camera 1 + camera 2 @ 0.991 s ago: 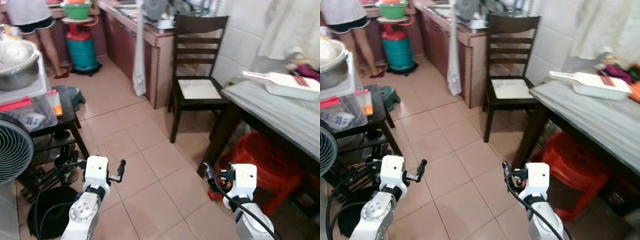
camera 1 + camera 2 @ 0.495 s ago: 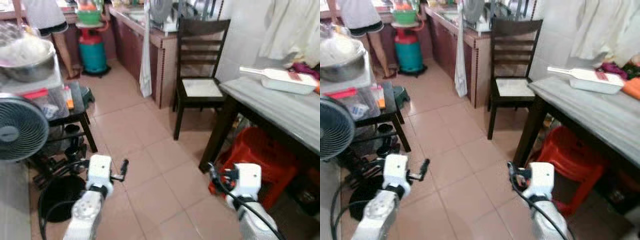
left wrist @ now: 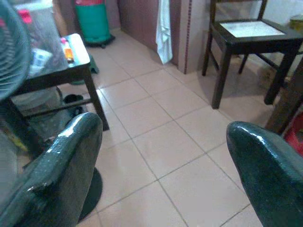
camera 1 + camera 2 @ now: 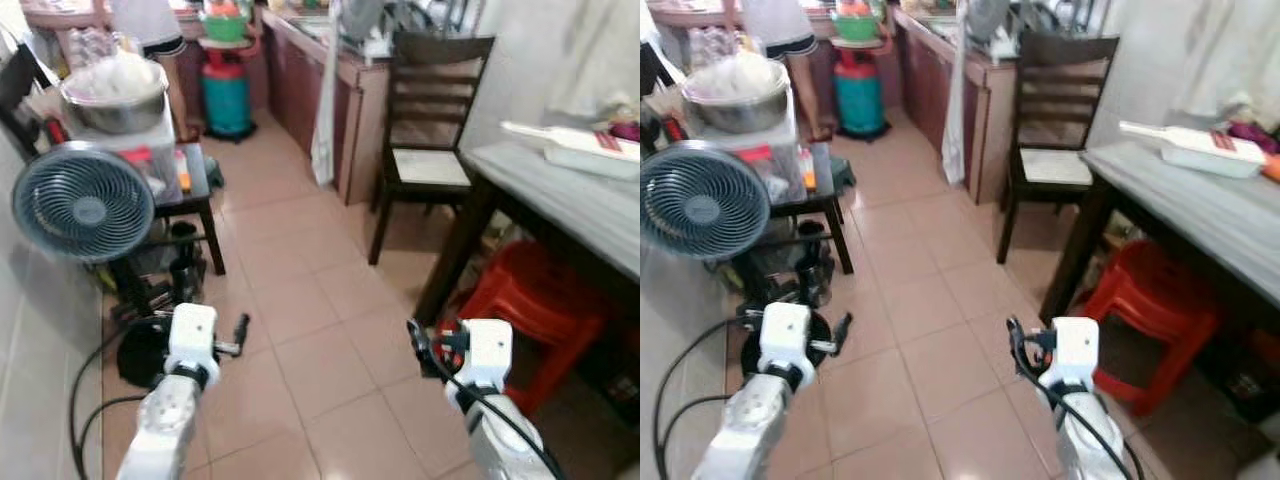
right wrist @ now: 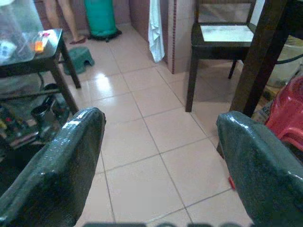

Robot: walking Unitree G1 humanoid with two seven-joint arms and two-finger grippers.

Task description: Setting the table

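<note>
The grey-topped dining table [image 4: 573, 203] stands at the right, with a white flat container [image 4: 577, 147] lying on it. A dark wooden chair [image 4: 430, 130] sits at the table's far end. My left gripper [image 4: 239, 329] hovers low over the tiled floor at the left, open and empty; the left wrist view has its fingers [image 3: 61, 161] wide apart. My right gripper [image 4: 414, 338] is held just before the table's near leg, also open with nothing between its fingers [image 5: 255, 161].
A fan [image 4: 85, 200] stands close on the left, beside a low black table [image 4: 195, 180] carrying a metal bowl [image 4: 115, 85]. A red plastic stool [image 4: 535, 300] sits under the dining table. A person [image 4: 150, 25], a teal gas cylinder [image 4: 228, 95] and a counter [image 4: 345, 80] are further back.
The whole picture has shifted as the camera moved: the fan and low table now show more fully at the left. Both arms keep the same pose, fingers still apart.
</note>
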